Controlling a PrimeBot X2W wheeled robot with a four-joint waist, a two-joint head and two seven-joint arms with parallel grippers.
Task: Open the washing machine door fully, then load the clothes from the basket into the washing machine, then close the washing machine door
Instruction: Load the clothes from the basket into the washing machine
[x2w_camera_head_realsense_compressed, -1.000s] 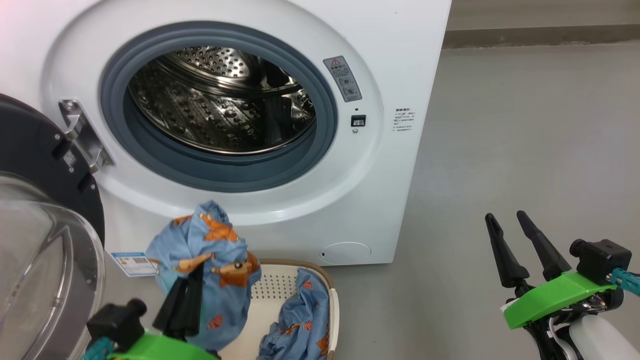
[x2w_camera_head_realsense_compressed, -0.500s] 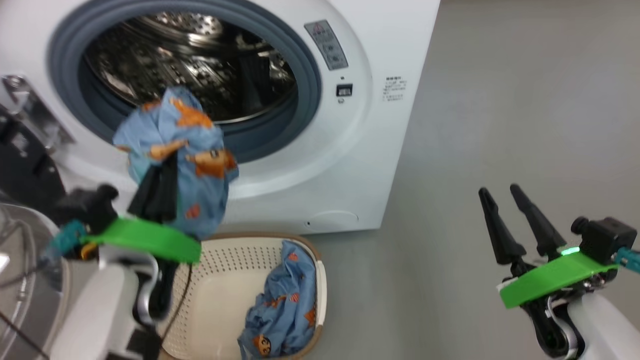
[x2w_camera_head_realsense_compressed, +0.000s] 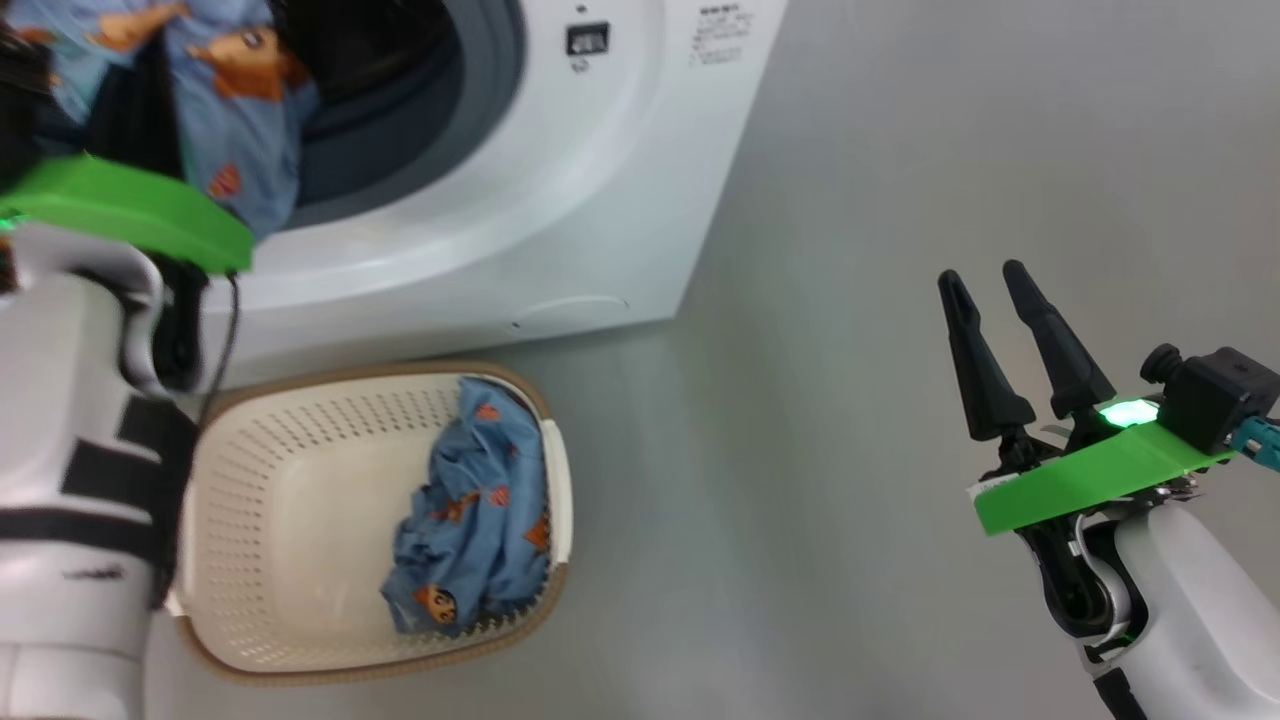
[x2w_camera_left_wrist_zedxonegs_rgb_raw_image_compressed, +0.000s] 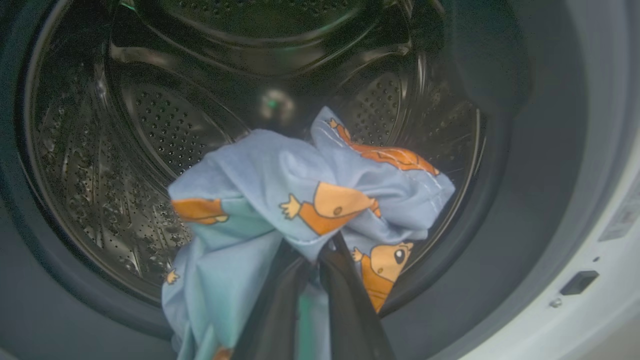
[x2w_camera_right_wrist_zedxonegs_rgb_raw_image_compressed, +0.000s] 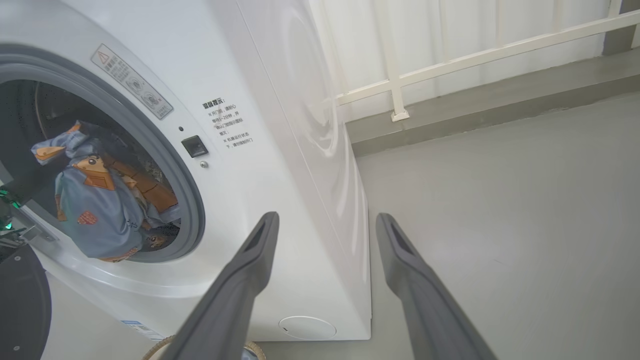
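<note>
My left gripper (x2w_camera_left_wrist_zedxonegs_rgb_raw_image_compressed: 314, 260) is shut on a light blue garment (x2w_camera_left_wrist_zedxonegs_rgb_raw_image_compressed: 300, 200) printed with orange figures, holding it at the mouth of the washing machine (x2w_camera_head_realsense_compressed: 560, 180), in front of the steel drum (x2w_camera_left_wrist_zedxonegs_rgb_raw_image_compressed: 165, 125). The same garment (x2w_camera_right_wrist_zedxonegs_rgb_raw_image_compressed: 95, 200) hangs in the opening in the right wrist view, and at the top left of the head view (x2w_camera_head_realsense_compressed: 230, 110). A second blue garment (x2w_camera_head_realsense_compressed: 470, 520) lies in the cream basket (x2w_camera_head_realsense_compressed: 290, 500) on the floor before the machine. The black door's edge (x2w_camera_right_wrist_zedxonegs_rgb_raw_image_compressed: 22, 300) shows at lower left, swung open. My right gripper (x2w_camera_head_realsense_compressed: 985, 290) stands open and empty at the right, above the floor.
Grey floor (x2w_camera_head_realsense_compressed: 850, 300) stretches to the right of the machine. A low ledge with a pale railing (x2w_camera_right_wrist_zedxonegs_rgb_raw_image_compressed: 450, 55) runs along the back. The basket (x2w_camera_right_wrist_zedxonegs_rgb_raw_image_compressed: 165, 345) rim sits close under the machine's front.
The left gripper has carried the blue garment from above the basket across to the drum opening. The head camera has tilted down and turned right. The right gripper has stayed open.
</note>
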